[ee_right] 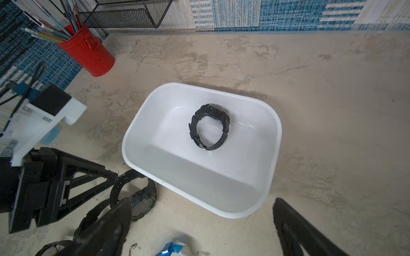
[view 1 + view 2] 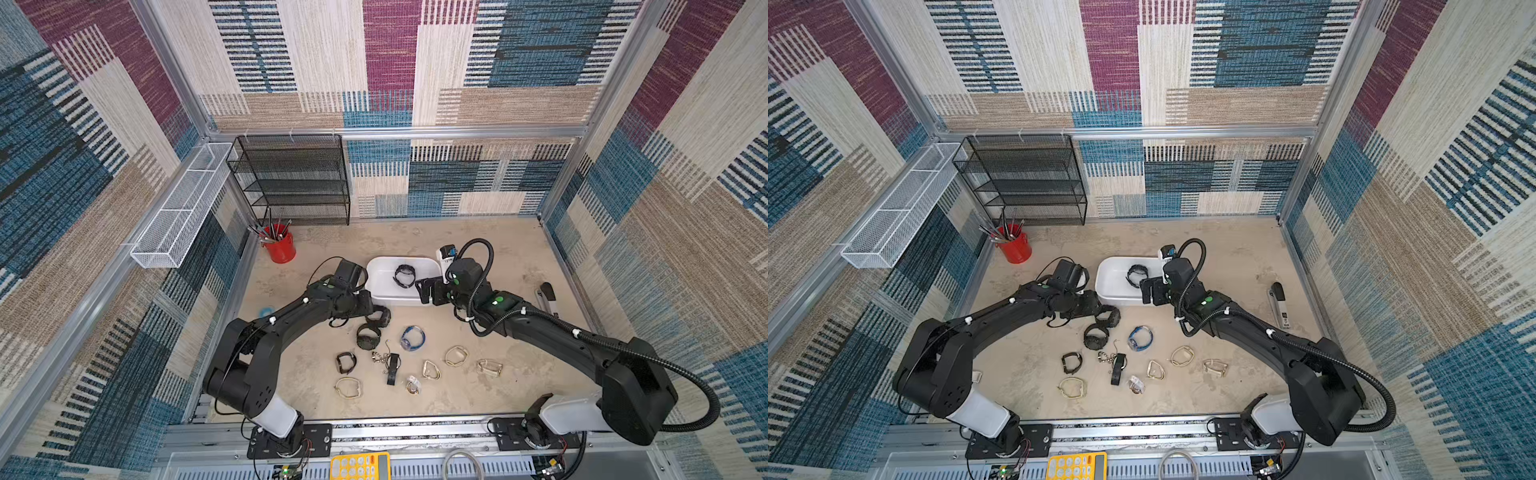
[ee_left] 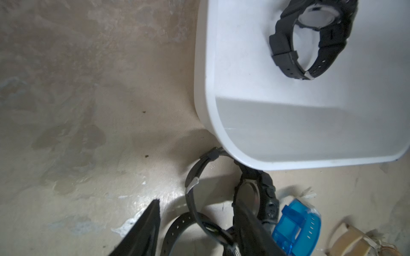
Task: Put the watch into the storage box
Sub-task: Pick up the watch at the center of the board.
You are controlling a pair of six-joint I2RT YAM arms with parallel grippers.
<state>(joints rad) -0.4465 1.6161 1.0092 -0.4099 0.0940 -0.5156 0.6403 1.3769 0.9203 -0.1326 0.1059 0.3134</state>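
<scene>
The white storage box sits mid-table with one black watch lying inside it. A second black watch lies on the table against the box's near left corner. My left gripper is still up to the left of this watch, its fingers not yet around its strap. The jaws stand apart, and a gap shows beside one finger. My right gripper hangs open over the box's near right rim, with nothing between its fingers.
Several more watches lie in front of the box, among them a black one, a blue one and gold-banded ones. A red cup of pens, a black mesh shelf and a white wire basket stand at the back left.
</scene>
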